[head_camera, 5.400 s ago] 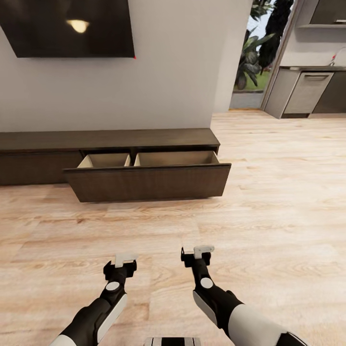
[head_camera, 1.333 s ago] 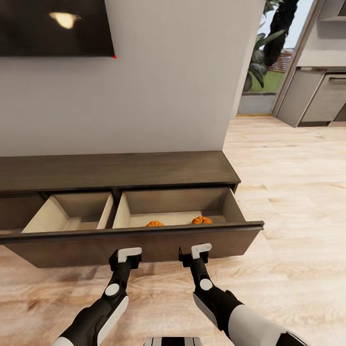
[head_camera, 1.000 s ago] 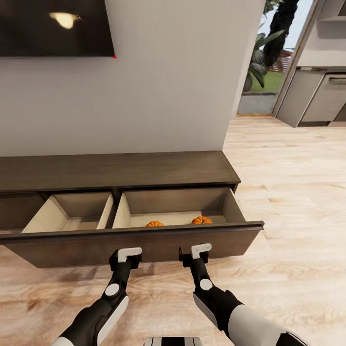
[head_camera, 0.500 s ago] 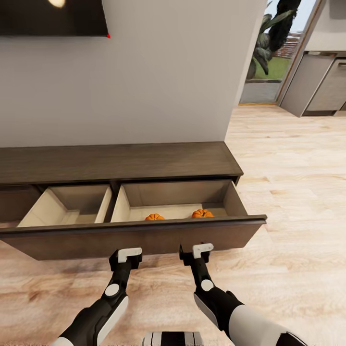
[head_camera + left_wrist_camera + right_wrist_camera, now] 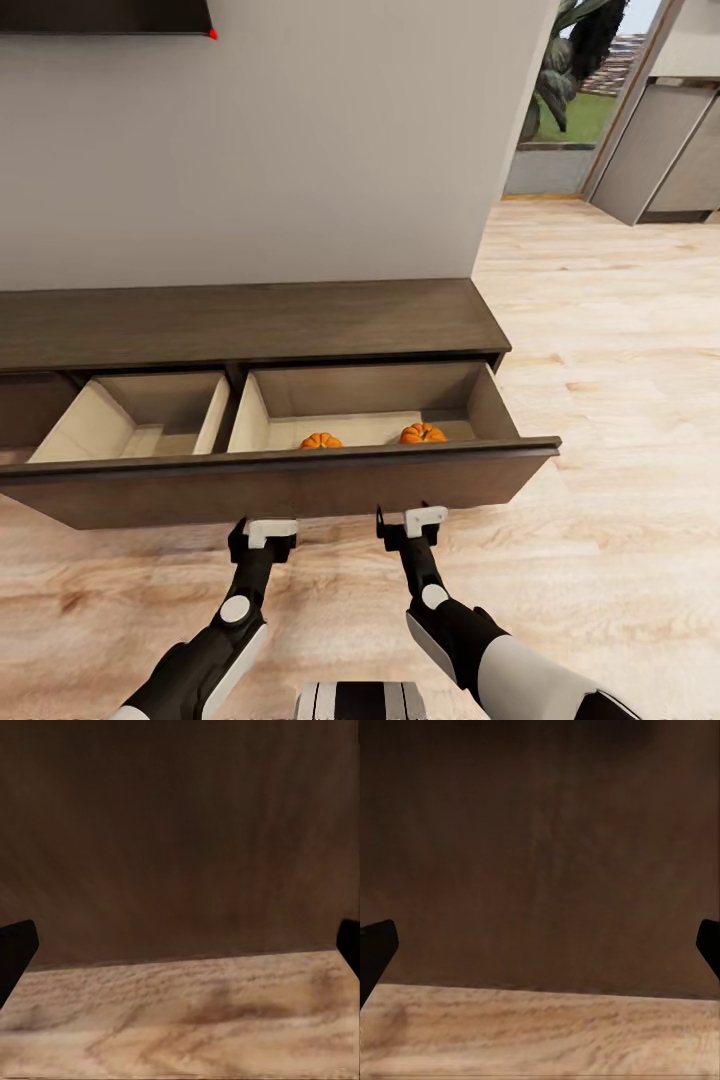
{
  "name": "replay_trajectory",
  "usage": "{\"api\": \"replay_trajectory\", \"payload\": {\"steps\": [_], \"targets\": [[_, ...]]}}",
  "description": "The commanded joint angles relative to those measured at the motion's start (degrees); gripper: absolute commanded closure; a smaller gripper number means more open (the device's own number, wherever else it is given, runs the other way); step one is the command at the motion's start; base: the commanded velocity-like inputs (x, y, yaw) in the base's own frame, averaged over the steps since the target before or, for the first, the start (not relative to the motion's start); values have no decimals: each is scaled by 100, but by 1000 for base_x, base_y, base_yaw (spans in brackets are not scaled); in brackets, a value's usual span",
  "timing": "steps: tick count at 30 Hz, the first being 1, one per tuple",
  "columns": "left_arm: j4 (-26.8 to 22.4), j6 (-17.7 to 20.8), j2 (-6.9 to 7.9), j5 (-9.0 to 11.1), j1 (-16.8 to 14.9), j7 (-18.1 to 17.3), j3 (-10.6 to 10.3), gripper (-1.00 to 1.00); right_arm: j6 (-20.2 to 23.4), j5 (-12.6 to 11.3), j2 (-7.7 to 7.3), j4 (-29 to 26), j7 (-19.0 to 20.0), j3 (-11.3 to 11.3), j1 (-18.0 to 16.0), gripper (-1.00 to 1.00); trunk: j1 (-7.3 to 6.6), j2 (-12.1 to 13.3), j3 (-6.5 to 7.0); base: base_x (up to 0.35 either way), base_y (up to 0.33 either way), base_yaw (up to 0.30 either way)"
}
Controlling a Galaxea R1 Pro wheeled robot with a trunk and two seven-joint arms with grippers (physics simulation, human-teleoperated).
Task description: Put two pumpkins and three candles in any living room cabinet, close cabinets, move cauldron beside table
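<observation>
Head view: the dark brown cabinet [image 5: 240,322] runs across the middle of the frame against the pale wall, its long drawer front [image 5: 280,485] pulled out over the wooden floor [image 5: 600,400]. Two pale compartments lie open behind it. In the right-hand one sit both pumpkins, one [image 5: 320,441] near the frame's centre and the other [image 5: 422,433] further right, well apart, each close behind the drawer front. The left compartment [image 5: 130,420] shows only bare pale wood. Low in the frame, the left gripper [image 5: 262,533] and right gripper [image 5: 408,524] hang just short of the drawer front, holding nothing.

Left wrist view: dark fingertips [image 5: 15,949] sit at opposite edges, spread wide, with brown drawer wood above and floor below.

Right wrist view: fingertips [image 5: 375,949] likewise stand wide apart, empty, facing the same dark panel over floor.
</observation>
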Motion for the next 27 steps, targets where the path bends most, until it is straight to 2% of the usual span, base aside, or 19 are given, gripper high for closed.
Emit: {"api": "replay_trajectory", "payload": {"steps": [1, 7, 15, 24, 27], "targets": [[1, -53, 9, 28, 8, 43, -40, -100, -25, -35, -1, -4, -39, 49, -6, -100, 1, -3, -27, 0, 0, 0], [2, -326, 9, -32, 47, 36, -40, -100, -47, -39, -8, -32, -44, 34, -6, -100, 17, -11, -160, 0, 0, 0], [0, -374, 1, -27, 52, 43, -40, -100, -508, -42, -1, 4, -64, 40, -6, -100, 17, -11, -160, 0, 0, 0], [-1, -388, 8, -41, 68, 56, -57, -100, -552, -40, 10, 16, -67, 40, -6, -100, 17, -11, -160, 0, 0, 0], [-59, -473, 8, -48, 198, 66, -57, -100, -552, -43, 9, 29, -66, 40, -6, -100, 17, -11, -160, 0, 0, 0]]}}
